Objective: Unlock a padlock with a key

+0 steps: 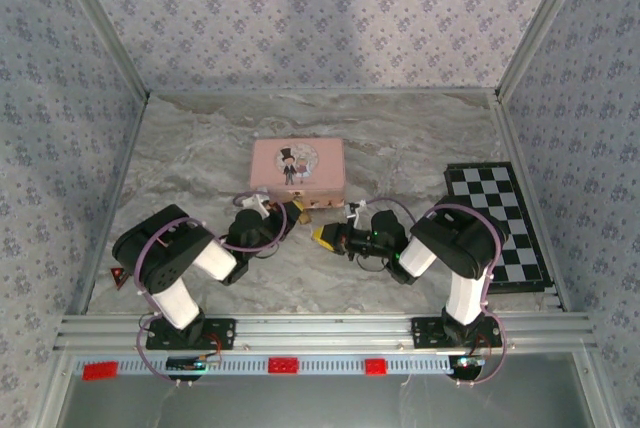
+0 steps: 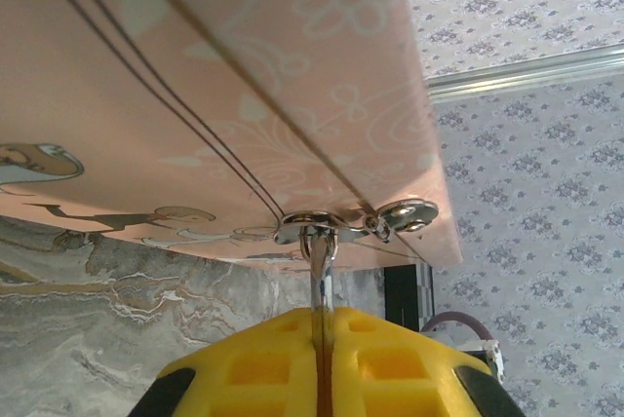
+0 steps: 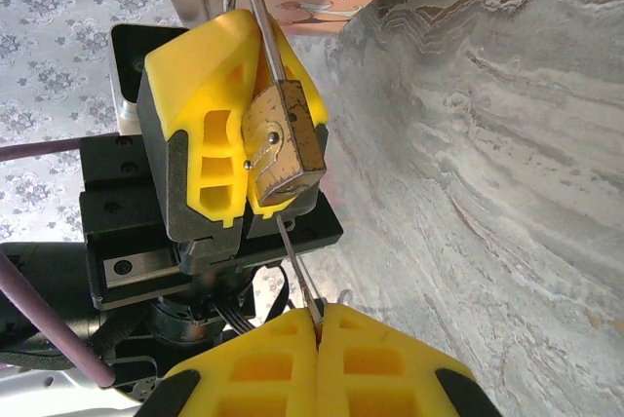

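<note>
The table (image 1: 200,158) has a grey surface with a marble pattern. A pink box (image 1: 298,170) with a picture on its lid lies near the middle. A black-and-white checkered board (image 1: 500,220) lies flat at the right edge, apart from the box.

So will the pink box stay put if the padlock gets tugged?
Likely slides: the pink box looks light and sits loose on the smooth table. The padlock hangs through its hasp, so tugs probably carry over.
</note>
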Controlling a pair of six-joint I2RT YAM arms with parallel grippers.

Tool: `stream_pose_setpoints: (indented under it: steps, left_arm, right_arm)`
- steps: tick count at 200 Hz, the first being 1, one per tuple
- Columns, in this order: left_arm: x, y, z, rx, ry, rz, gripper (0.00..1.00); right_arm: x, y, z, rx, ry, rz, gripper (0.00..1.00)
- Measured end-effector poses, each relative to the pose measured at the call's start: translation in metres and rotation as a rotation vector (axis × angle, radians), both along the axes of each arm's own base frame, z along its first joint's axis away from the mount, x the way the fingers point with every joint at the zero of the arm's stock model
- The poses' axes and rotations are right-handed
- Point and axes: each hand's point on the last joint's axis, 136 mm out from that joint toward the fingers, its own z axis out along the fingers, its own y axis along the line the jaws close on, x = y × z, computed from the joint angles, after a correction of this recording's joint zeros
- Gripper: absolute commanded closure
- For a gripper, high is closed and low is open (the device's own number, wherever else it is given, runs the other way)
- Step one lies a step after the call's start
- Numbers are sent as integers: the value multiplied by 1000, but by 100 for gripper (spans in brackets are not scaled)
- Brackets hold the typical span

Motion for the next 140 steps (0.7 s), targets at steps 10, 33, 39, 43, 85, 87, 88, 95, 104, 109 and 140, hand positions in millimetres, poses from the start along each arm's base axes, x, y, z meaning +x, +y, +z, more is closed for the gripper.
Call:
stream_pose_setpoints:
  steps: [10,33,39,43,85,87,88,95,104,109,140]
  left_arm:
    - [0,0,0,-1,-1,0,100]
    - [0,0,1,-5,-1,2,100]
    - [0,0,1,-5,0,2,100]
    - [0,0,1,-6,0,2,100]
    - [0,0,1,-9,4,2,100]
    - [0,0,1,-9,3,2,100]
    - [0,0,1,-9,3,3,100]
    - [0,-1,1,-8,3,3,100]
    - [-1,-1,1,-9,3,1,100]
    - [-1,-1,2,-9,3,1,100]
    - [-2,-2,1,-9,3,-1,100]
  right_arm:
    - [0,0,0,0,0,0,100]
    - [1,1,0,1,0,0,100]
    - [1,1,0,1,0,1,100]
    - [1,1,0,1,-1,1,100]
    - [3,3,2,7,-1,2,100]
    - [3,3,2,8,-2,2,100]
    - [3,3,2,8,-1,3,100]
    - [4,3,2,9,-1,3,100]
    - [4,3,2,10,2,2,100]
    - [4,3,2,9,3,3,100]
    - [5,4,-1,6,15,1,100]
